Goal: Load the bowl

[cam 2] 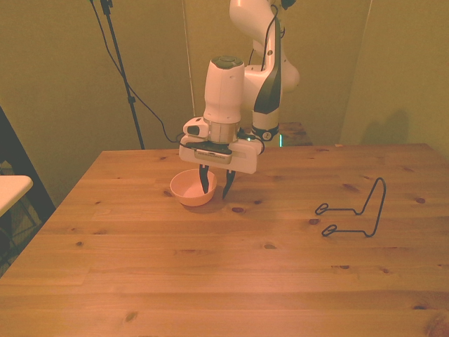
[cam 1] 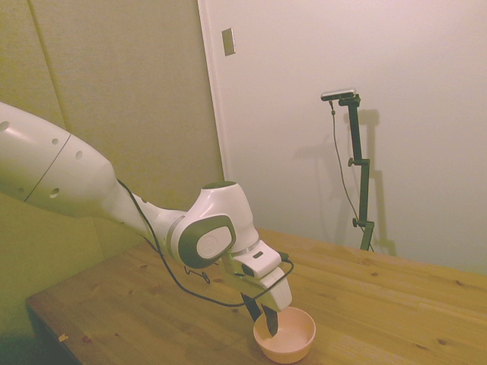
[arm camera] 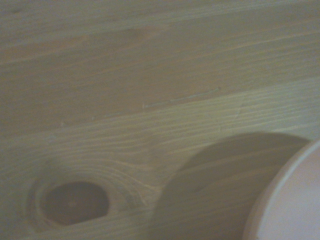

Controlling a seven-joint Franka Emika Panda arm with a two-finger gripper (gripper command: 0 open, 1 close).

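Front view shows the fingers (cam 2: 215,185) spread apart and straddling the rim of the bowl (cam 2: 191,187): one dark finger hangs inside the bowl's hollow, the other comes down outside the wall on the front view's right, close to the counter (cam 2: 210,281). They are parted with the wall between them, not closed on it, and they hold nothing as far as I can see. Whether either pad already touches the plastic is too fine to tell.

From the side view the same picture holds: the fingers (cam 1: 264,317) point down, at least one tip dipping below the rim of the pale pink bowl (cam 1: 293,344), which sits upright on the counter (cam 1: 396,304) at the bottom of that view. The bowl looks empty.

The wrist view gives only wood grain, a dark knot, and a curved slice of the bowl's rim (arm camera: 290,200) with its shadow, blurred.

The relation that matters, then: the bowl's wall runs between the two fingers, so a pinch on the rim seems the likely next step, with the bowl's centre lying toward the front view's left of the hand. A wire rack (cam 2: 358,210) stands well apart on the front view's right, probably where the bowl is meant to go, though that is a guess.
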